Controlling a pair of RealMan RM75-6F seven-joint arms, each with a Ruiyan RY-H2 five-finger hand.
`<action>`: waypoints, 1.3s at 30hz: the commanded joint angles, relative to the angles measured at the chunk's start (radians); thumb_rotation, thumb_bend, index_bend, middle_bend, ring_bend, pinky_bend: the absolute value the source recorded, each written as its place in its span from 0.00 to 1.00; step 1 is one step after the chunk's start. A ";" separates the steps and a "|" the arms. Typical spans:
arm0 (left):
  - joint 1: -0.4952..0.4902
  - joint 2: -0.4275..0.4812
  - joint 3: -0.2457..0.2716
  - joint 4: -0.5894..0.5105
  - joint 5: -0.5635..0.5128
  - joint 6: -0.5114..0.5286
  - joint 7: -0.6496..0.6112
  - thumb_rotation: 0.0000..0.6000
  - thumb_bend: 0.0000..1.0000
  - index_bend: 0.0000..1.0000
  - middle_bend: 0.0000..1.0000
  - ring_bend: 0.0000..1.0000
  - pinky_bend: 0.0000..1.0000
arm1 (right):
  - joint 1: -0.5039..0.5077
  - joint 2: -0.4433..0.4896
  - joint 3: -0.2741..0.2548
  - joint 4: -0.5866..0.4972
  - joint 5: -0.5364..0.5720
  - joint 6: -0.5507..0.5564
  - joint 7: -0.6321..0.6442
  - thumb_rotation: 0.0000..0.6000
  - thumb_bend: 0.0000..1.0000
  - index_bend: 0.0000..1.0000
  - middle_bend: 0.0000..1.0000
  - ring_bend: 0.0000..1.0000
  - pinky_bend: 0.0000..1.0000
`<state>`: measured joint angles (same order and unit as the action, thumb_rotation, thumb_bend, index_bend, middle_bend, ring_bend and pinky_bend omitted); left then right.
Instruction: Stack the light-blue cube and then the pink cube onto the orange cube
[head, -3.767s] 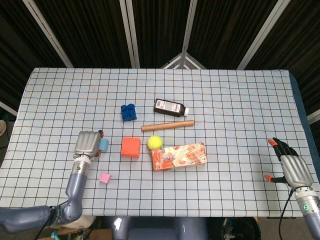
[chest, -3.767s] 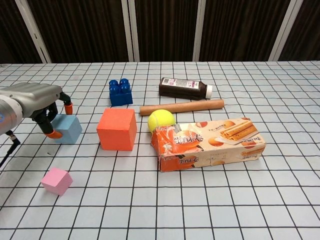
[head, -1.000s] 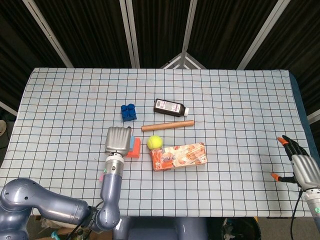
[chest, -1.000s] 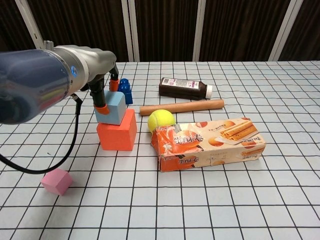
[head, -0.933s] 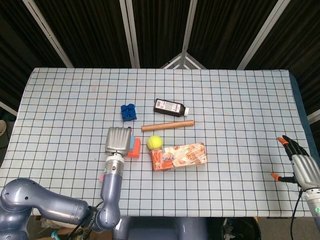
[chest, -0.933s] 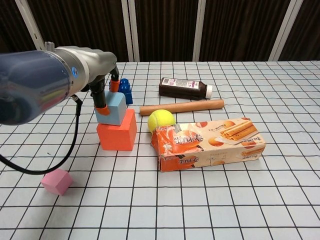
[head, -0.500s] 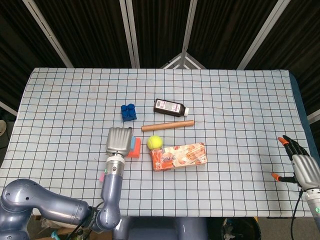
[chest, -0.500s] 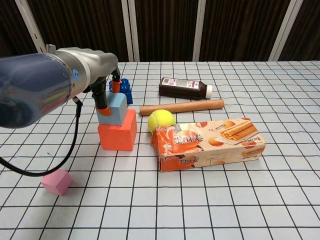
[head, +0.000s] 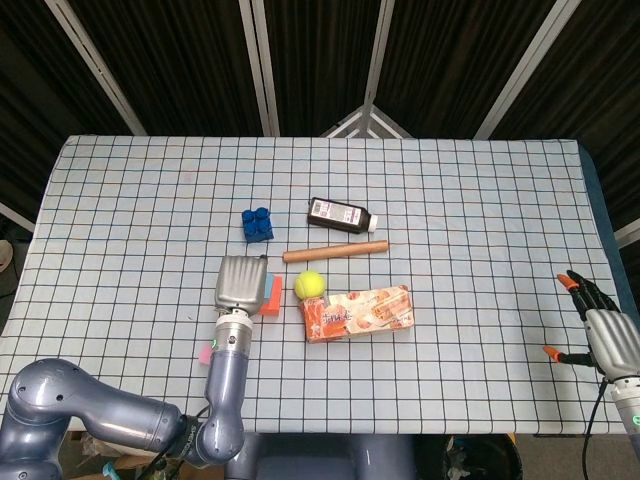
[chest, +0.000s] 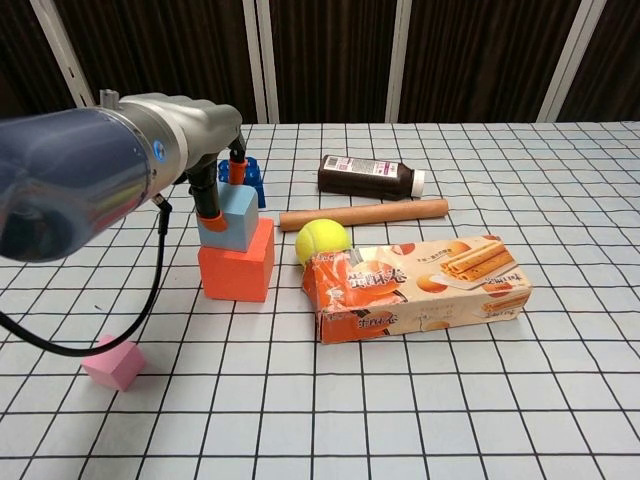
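Checked cloth is covering the table (head: 480, 200), backed by dark curtains. Near the middle a snack box (chest: 415, 285) is lying flat, touched by a yellow ball (chest: 322, 240). Just left, the orange cube (chest: 237, 262) is being topped by the light-blue cube (chest: 228, 219), which is being pinched by the left hand (head: 240, 283). The right hand (head: 605, 335) is being held at the table's edge, fingers apart and empty. The pink cube (chest: 112, 363) is sitting alone, nearer the front.
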<state>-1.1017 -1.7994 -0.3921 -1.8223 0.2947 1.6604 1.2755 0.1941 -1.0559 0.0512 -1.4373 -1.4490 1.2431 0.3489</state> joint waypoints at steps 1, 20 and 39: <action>-0.001 -0.003 -0.002 0.000 0.002 0.003 0.003 1.00 0.34 0.45 0.83 0.81 0.88 | -0.001 0.000 0.000 0.000 0.000 0.001 0.001 1.00 0.13 0.00 0.02 0.06 0.16; -0.016 -0.050 -0.001 0.018 0.028 0.099 0.069 1.00 0.34 0.46 0.84 0.82 0.89 | -0.002 0.002 -0.001 0.002 -0.004 0.005 0.010 1.00 0.13 0.00 0.01 0.06 0.16; -0.003 -0.070 -0.010 0.045 0.035 0.070 0.084 1.00 0.34 0.46 0.84 0.82 0.89 | -0.002 0.002 -0.001 0.004 -0.005 0.004 0.014 1.00 0.13 0.00 0.02 0.06 0.16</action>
<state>-1.1052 -1.8697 -0.4019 -1.7774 0.3293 1.7306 1.3596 0.1922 -1.0538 0.0504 -1.4331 -1.4540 1.2469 0.3633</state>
